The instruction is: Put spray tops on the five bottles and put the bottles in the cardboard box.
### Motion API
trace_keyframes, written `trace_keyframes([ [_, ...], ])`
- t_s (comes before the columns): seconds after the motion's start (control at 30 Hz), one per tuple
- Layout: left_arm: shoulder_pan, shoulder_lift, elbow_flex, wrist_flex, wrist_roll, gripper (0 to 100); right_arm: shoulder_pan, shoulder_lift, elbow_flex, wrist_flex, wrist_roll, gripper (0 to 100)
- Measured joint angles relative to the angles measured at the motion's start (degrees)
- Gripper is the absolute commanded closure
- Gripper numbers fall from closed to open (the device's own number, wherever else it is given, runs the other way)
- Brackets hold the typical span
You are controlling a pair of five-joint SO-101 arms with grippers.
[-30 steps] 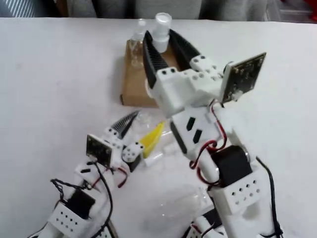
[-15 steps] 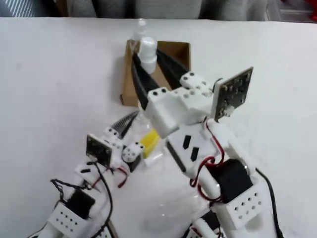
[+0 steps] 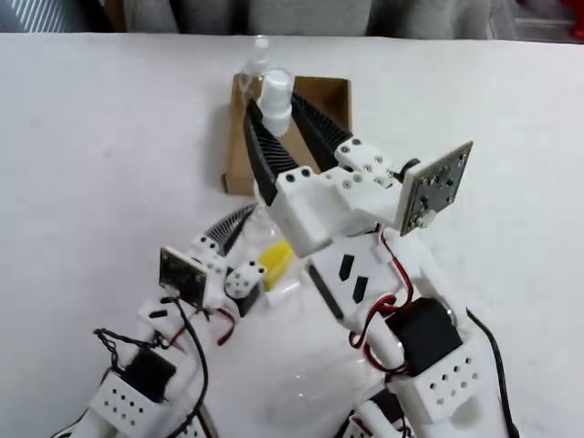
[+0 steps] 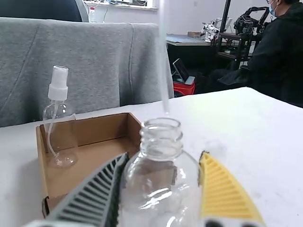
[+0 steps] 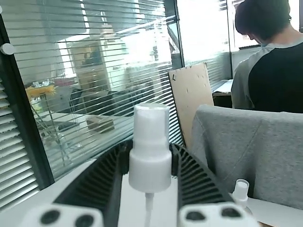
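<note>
My right end effector (image 3: 274,108) is raised above the white bench (image 3: 109,137), its two black ribbed fingers pressed onto the collar of a white plastic spray top (image 5: 150,142) that stands upright between them, nozzle up and its thin clear tube (image 4: 164,61) hanging straight down. My left end effector (image 4: 163,191) sits low on the bench just in front of the brown cardboard box (image 3: 239,164), its grey ribbed finger on one side and its yellow ribbed finger on the other side of a round clear glass bottle (image 4: 161,175), pinching it upright with the threaded neck open. The tube's lower end hangs just above that open neck, near its centre and not inside it. In the box's far left corner stands a second clear bottle (image 4: 59,127), already wearing a white spray top.
</note>
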Motion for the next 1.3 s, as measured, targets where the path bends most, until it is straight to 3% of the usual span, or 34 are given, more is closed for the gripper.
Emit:
trace_keyframes([
  [0.97,0.00,0.00,0.00,0.00,0.00,87,0.09,-0.35,15.47,-3.34,0.00,97.9],
  [1.3,0.00,0.00,0.00,0.00,0.00,87,0.09,-9.05,24.88,-3.34,0.00,97.9],
])
